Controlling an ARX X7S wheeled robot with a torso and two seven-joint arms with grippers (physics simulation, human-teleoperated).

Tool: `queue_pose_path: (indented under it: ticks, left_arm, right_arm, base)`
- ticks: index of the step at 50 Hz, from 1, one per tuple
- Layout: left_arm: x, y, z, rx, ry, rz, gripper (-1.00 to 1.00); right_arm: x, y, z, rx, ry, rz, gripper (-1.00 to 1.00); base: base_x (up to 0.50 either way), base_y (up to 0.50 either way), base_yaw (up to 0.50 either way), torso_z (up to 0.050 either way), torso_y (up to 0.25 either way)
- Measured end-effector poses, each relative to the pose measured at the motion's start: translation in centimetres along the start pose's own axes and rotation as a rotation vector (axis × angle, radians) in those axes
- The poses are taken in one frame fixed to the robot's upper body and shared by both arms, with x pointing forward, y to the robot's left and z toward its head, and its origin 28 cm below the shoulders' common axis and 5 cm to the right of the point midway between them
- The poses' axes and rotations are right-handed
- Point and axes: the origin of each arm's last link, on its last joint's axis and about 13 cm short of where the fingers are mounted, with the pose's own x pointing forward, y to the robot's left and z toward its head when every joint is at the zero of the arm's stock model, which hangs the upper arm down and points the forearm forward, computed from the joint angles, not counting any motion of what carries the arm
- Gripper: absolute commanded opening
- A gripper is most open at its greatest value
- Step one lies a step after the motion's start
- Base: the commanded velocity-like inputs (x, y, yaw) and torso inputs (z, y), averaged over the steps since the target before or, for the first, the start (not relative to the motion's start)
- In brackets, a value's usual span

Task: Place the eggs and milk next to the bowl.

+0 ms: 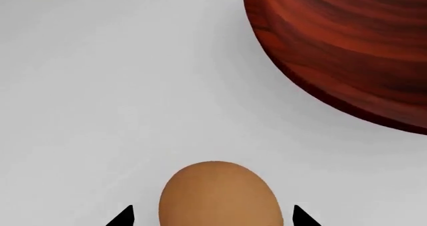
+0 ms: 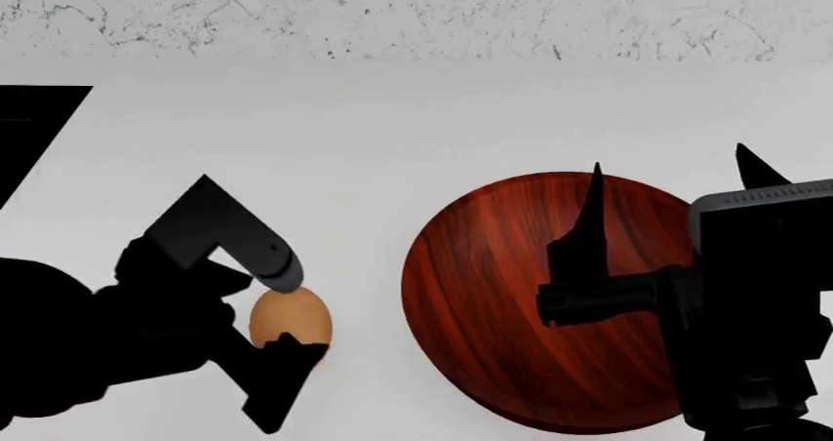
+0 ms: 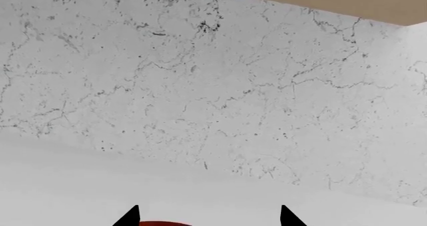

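An orange-brown egg (image 1: 217, 191) lies on the white counter, between the fingers of my left gripper (image 1: 213, 217). The gripper is open, with a thin gap showing on each side of the egg. In the head view the egg (image 2: 289, 316) sits left of the bowl (image 2: 521, 304), a short way from its rim. The bowl (image 1: 347, 46) is large, dark reddish-brown wood. My right gripper (image 2: 670, 173) hovers open over the bowl's far right part, holding nothing; only a sliver of the bowl's rim (image 3: 163, 223) shows between its tips (image 3: 208, 216). The milk is out of view.
The white counter (image 2: 390, 139) runs back to a speckled marble wall (image 2: 416, 12). My right arm's black body (image 2: 755, 295) covers the bowl's right side. A dark shape (image 2: 33, 129) stands at the far left edge.
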Motion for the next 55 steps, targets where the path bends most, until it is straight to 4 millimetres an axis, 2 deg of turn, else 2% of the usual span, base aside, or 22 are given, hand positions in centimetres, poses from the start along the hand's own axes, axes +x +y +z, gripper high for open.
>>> queue_pose_path:
  ticks: [25, 26, 46, 55]
  left_arm:
    - [1.6, 0.0, -0.6, -0.006, 0.020, -0.020, 1.00]
    - [1.6, 0.0, -0.6, -0.006, 0.020, -0.021, -1.00]
    - [1.7, -0.1, -0.4, 0.014, -0.013, -0.040, -1.00]
    - [1.1, -1.0, 0.2, 0.034, -0.041, -0.088, -1.00]
  right_arm:
    - [0.1, 0.0, -0.3, -0.002, 0.009, 0.005, 1.00]
    - [0.1, 0.0, -0.3, -0.002, 0.010, 0.005, 1.00]
    - [0.3, 0.1, -0.1, -0.008, 0.015, 0.011, 1.00]
    - [0.3, 0.1, 0.0, -0.010, 0.012, 0.013, 1.00]
  base:
    - [0.00, 0.00, 0.00, 0.000, 0.000]
    - [0.00, 0.00, 0.00, 0.000, 0.000]
    - [0.00, 0.00, 0.00, 0.000, 0.000]
    - [0.00, 0.00, 0.00, 0.000, 0.001]
